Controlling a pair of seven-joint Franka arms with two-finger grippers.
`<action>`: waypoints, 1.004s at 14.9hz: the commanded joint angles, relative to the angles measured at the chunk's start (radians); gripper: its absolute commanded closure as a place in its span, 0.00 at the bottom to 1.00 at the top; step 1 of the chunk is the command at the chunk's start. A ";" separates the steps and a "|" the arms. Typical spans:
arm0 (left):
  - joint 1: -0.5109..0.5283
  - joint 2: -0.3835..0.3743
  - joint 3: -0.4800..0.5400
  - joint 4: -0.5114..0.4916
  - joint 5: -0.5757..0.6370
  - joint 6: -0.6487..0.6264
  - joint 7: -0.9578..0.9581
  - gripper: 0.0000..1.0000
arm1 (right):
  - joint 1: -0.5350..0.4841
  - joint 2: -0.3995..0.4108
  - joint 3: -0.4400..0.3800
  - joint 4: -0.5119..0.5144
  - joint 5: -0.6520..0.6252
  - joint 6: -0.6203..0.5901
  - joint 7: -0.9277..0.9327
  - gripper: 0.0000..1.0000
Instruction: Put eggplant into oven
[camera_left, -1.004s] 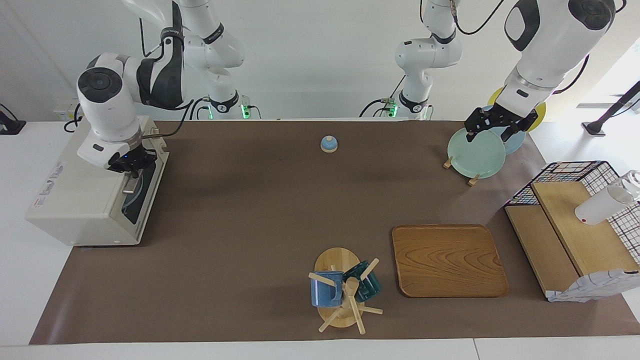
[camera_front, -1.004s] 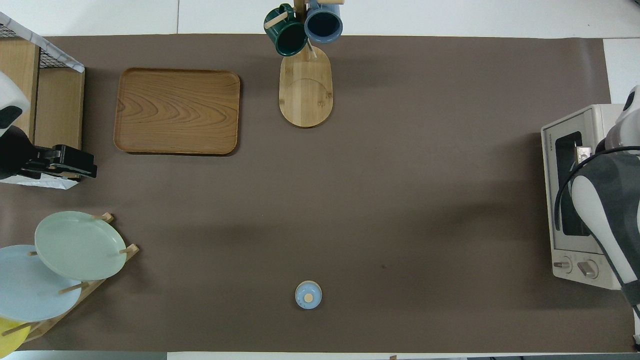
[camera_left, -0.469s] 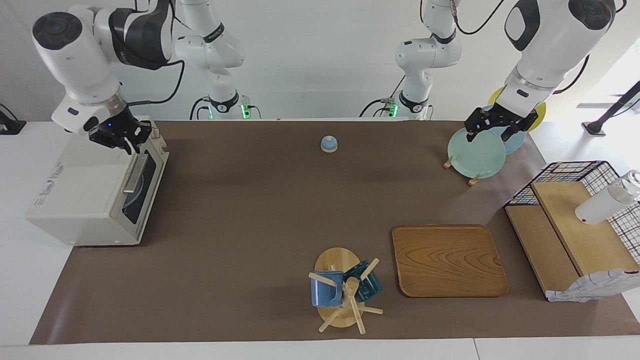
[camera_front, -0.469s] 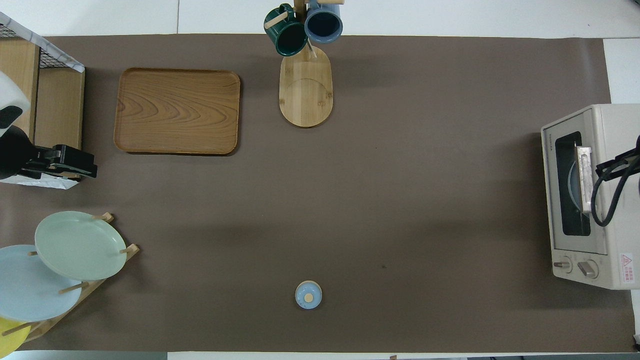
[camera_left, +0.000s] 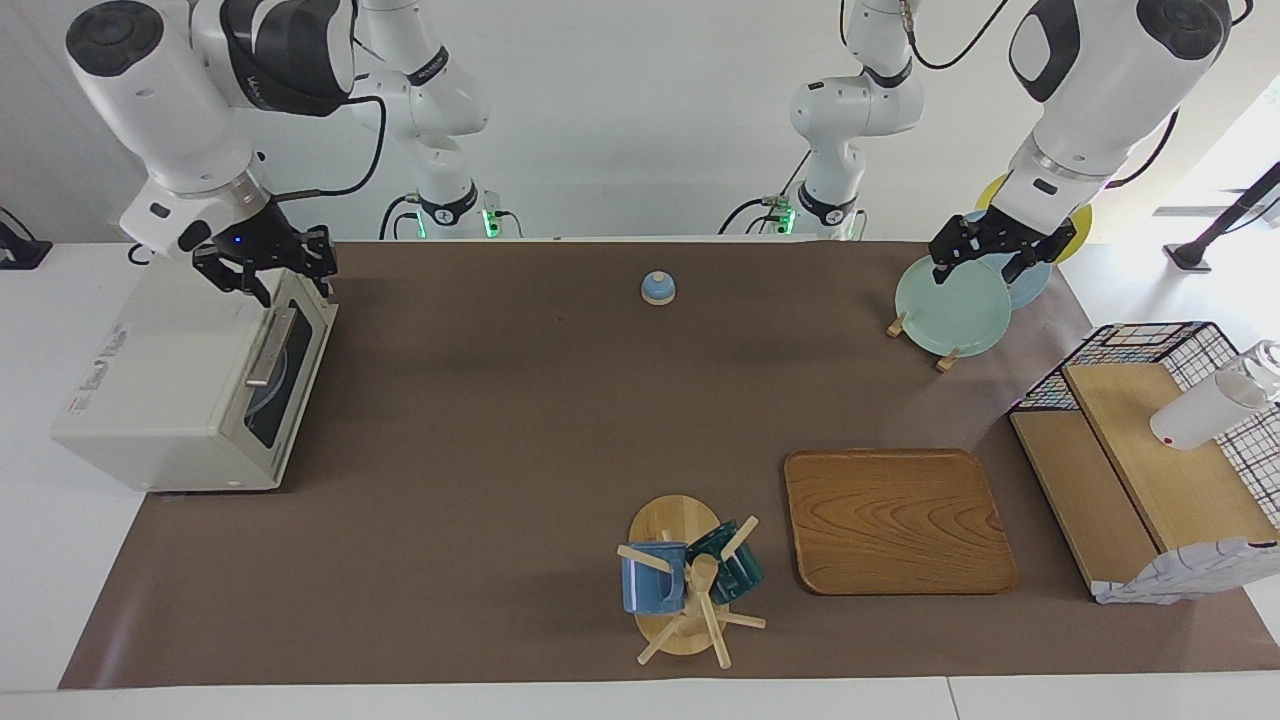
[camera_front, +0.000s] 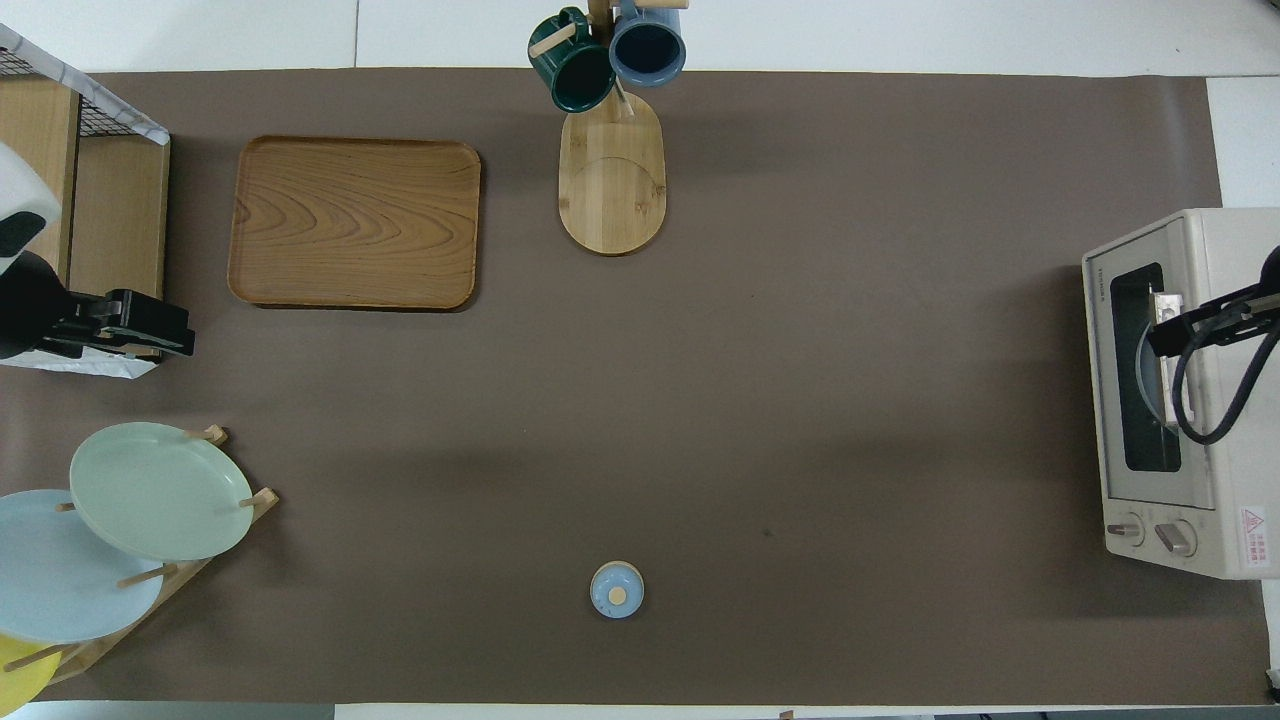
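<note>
We saw the right tool (camera_left: 268, 272) lift off the shut oven (camera_left: 190, 385), upper left, fingers now spread, empty; left tool (camera_left: 985, 258) waited open.

A wooden tray (camera_left: 897, 520) lies on the bench beside a mug rack (camera_left: 684, 590) holding two mugs, a small blue bell (camera_left: 658, 288) sits nearer the robots, and plates (camera_left: 953, 304) lean in a wooden stand.

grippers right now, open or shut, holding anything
Left end effector: open, empty, over the plate rack.
Right end effector: open, empty, above the oven.
</note>
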 joint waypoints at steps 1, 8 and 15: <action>0.013 -0.009 -0.009 -0.001 0.022 -0.012 0.003 0.00 | 0.018 0.016 0.003 0.040 0.018 -0.033 0.031 0.00; 0.013 -0.009 -0.009 -0.001 0.022 -0.012 0.003 0.00 | 0.120 -0.016 -0.090 0.014 0.019 -0.036 0.045 0.00; 0.013 -0.009 -0.009 -0.001 0.022 -0.012 0.003 0.00 | 0.113 -0.016 -0.088 0.018 0.019 -0.022 0.063 0.00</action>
